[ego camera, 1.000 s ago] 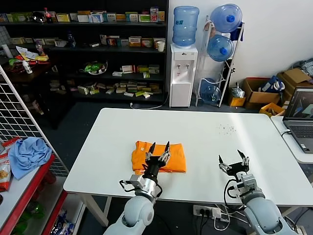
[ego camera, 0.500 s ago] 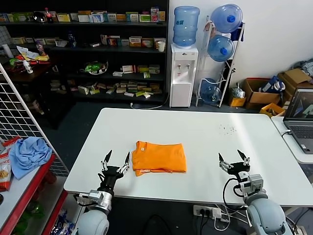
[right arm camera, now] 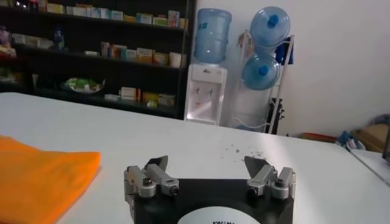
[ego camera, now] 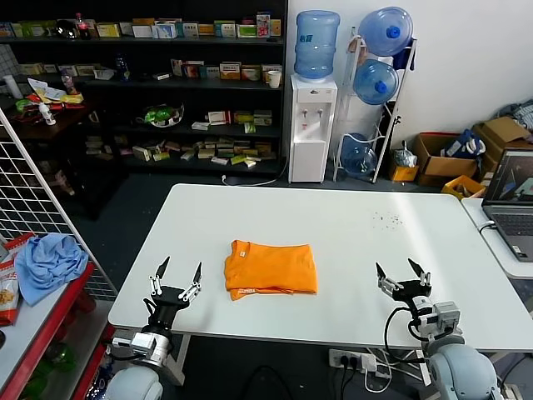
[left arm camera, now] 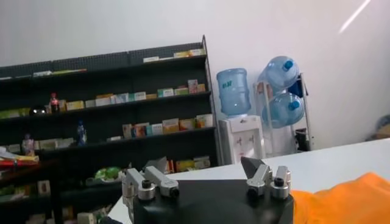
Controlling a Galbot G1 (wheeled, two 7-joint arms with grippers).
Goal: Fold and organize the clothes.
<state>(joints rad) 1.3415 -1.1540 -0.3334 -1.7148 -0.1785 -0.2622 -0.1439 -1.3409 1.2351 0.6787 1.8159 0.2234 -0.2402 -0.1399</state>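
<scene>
Behind your white table [ego camera: 350, 242] you have dark shelves [ego camera: 158, 83] stocked with boxes along the far wall, a water dispenser [ego camera: 311, 125] and a rack of blue bottles [ego camera: 379, 79] to its right. On the table, the orange T-shirt [ego camera: 271, 268] lies folded into a flat rectangle near the front edge, a little left of centre, touched by neither arm. Your left pincer [ego camera: 176, 279] is at the table's near left corner, left of the shirt and clear of it, fingers spread and holding nothing. Your right pincer [ego camera: 402, 275] is near the front edge on the right, well apart from the shirt, also spread and empty. Off to the left, a light blue cloth [ego camera: 48, 260] sits on a red rack [ego camera: 42, 312], and a laptop [ego camera: 512, 204] stands at the far right.
</scene>
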